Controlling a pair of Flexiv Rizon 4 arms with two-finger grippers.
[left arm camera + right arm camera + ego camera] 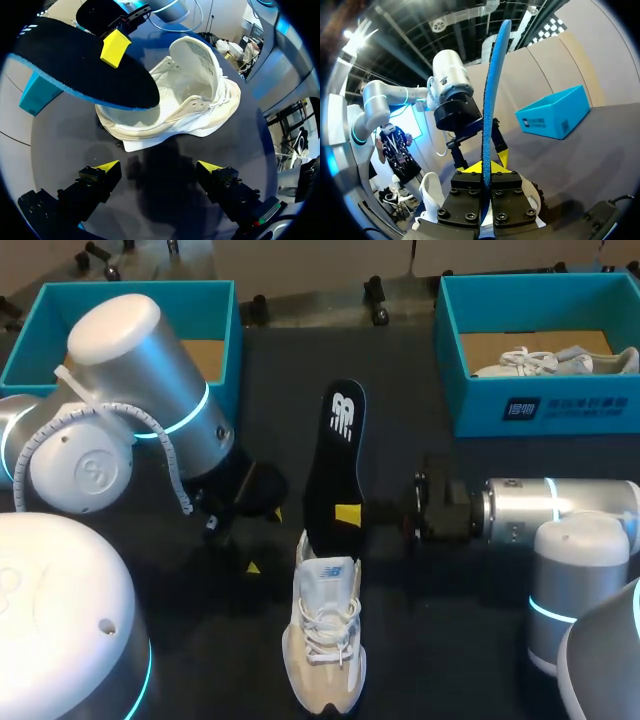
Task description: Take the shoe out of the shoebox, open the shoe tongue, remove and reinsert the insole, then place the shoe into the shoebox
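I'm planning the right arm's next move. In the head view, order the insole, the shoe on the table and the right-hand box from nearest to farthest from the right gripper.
1. insole: clamped in the right gripper.
2. shoe: on the table, just camera-side of the gripper.
3. box: at the far right of the table.

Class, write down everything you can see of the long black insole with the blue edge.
The long black insole looks like thin, flat foam: black on top with white print at one end, blue along its edge. It is out of the white lace-up shoe, held in the air, clamped near its other end between the right gripper's yellow tips. That end hangs over the shoe's opening; contact there cannot be told.
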